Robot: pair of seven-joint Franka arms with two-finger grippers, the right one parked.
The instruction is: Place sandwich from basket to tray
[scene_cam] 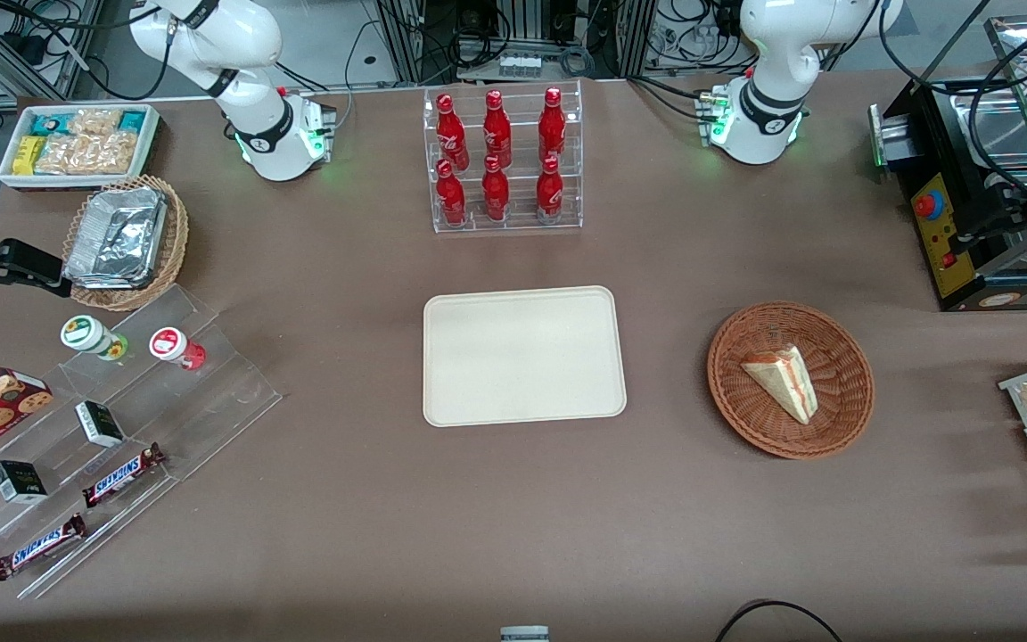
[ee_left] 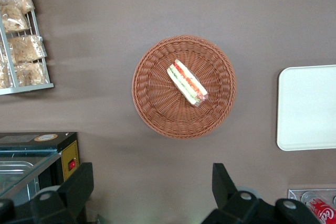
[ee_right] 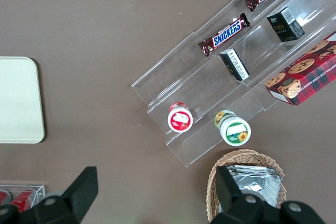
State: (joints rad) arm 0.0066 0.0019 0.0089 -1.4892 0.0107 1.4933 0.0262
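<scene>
Jaws [ee_left: 152, 192] spread above sandwich [ee_left: 187, 83]

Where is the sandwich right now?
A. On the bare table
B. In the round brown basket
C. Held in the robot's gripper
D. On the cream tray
B: the sandwich lies in the basket; the tray is bare, and the gripper hangs open above, apart from it.

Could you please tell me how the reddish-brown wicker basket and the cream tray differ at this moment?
The round reddish-brown woven wicker basket holds the triangular white-bread sandwich; the flat cream rectangular tray holds nothing. The basket is woven with sloping sides; the tray is smooth with a low rim. The left gripper, fingers open, hangs high above the table near the basket, not the tray. Both rest on the brown table.
</scene>
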